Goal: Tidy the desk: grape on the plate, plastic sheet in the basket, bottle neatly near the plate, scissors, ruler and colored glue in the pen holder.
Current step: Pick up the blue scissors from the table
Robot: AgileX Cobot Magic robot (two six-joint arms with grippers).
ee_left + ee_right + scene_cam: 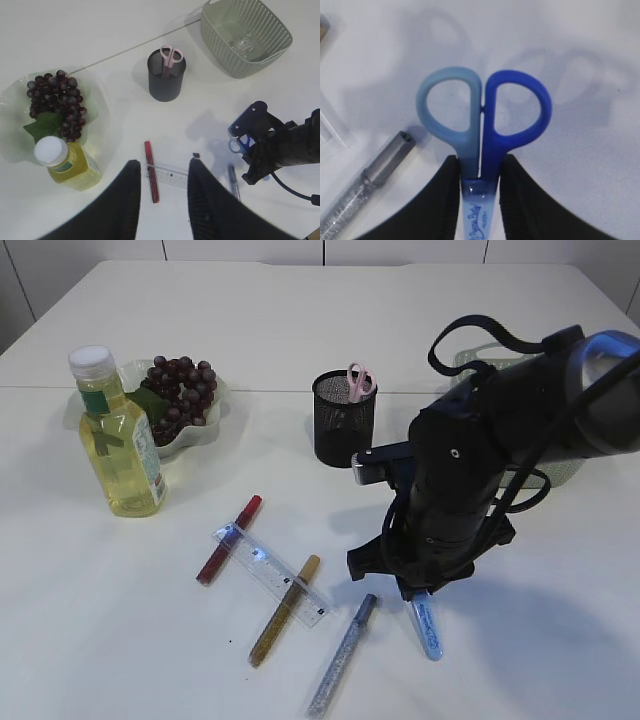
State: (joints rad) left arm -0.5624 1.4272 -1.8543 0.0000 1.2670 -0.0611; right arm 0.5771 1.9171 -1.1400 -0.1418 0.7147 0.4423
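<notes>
Where the right claw (pixel 480 172) pinches them, we note blue scissors (pixel 482 120) on the desk (pixel 580 40), handles at 12 o'clock: one loop pale, one dark, sheath between fingers.

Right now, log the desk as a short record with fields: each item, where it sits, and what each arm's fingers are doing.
purple grape bunch: on the pale green plate
yellow-liquid plastic bottle: upright beside the plate
black mesh pen holder: holds pink-handled scissors
grey-green plastic basket: something clear inside
clear plastic ruler: flat on table, across the gold glitter glue pen
red glue pen, silver glue pen: on table
blue-handled scissors: between the right fingers, which are closed on them
left fingers: apart, holding nothing, above the ruler
</notes>
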